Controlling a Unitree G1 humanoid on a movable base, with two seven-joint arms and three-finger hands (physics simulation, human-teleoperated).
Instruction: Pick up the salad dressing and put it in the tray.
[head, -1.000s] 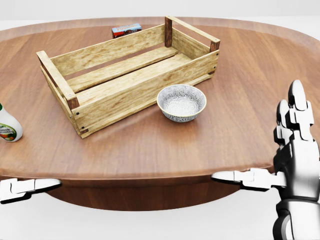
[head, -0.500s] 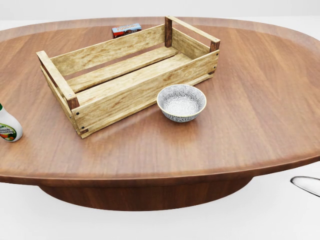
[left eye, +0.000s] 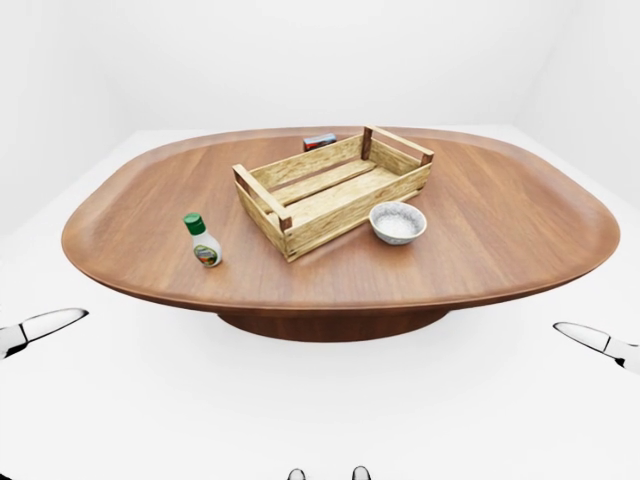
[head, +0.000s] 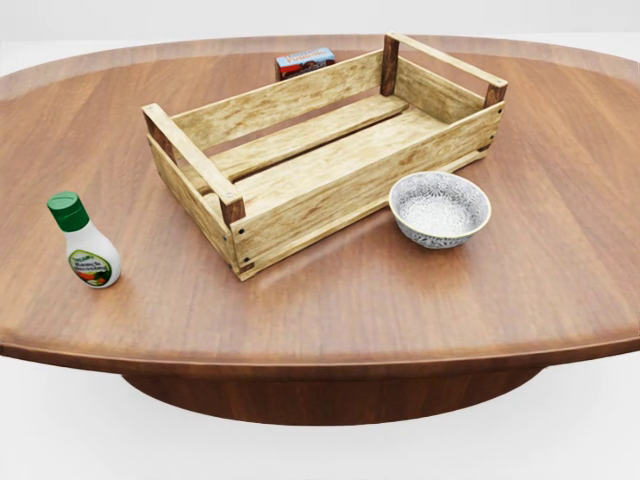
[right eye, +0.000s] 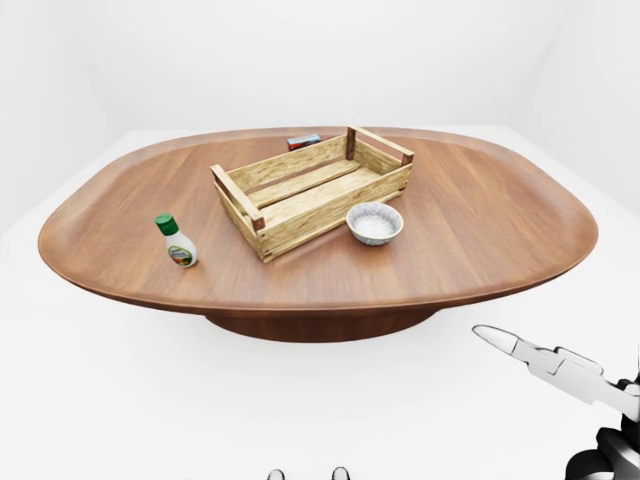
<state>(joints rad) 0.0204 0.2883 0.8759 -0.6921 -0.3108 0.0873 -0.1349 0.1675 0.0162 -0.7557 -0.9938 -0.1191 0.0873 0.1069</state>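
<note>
Salad dressing — small white bottle with a green cap and a printed label (head: 84, 243) — stands upright on the oval brown wooden counter (head: 560, 300), near the front rim on the left side of the head view and well apart from everything else. Slatted pale-wood tray (head: 300, 170) sits angled at the counter's middle, open top, nothing visible inside, its short end facing the bottle. Grey patterned ceramic bowl (head: 440, 208) rests just beside the tray's long near wall, on the side away from the bottle. Small red-and-blue box (head: 305, 62) lies beyond the tray's far wall, partly hidden.

My left hand (left eye: 40, 328) shows only as a silvery fingertip at the left edge of the left-eye view, below counter level and off the surface; my right hand (right eye: 560, 368) hangs low at the bottom right of the right-eye view, fingers spread, holding nothing. Left hand's grip state I cannot tell from that sliver.

Judgement: no grasp begun. Bottle is on my left side, so the left hand is the natural one. Bare wood lies all around it, so approach is unobstructed — but it stands close to the rim, and a clumsy nudge could tip it off. Path from bottle to tray crosses only bare counter; the bowl is out of that line.
</note>
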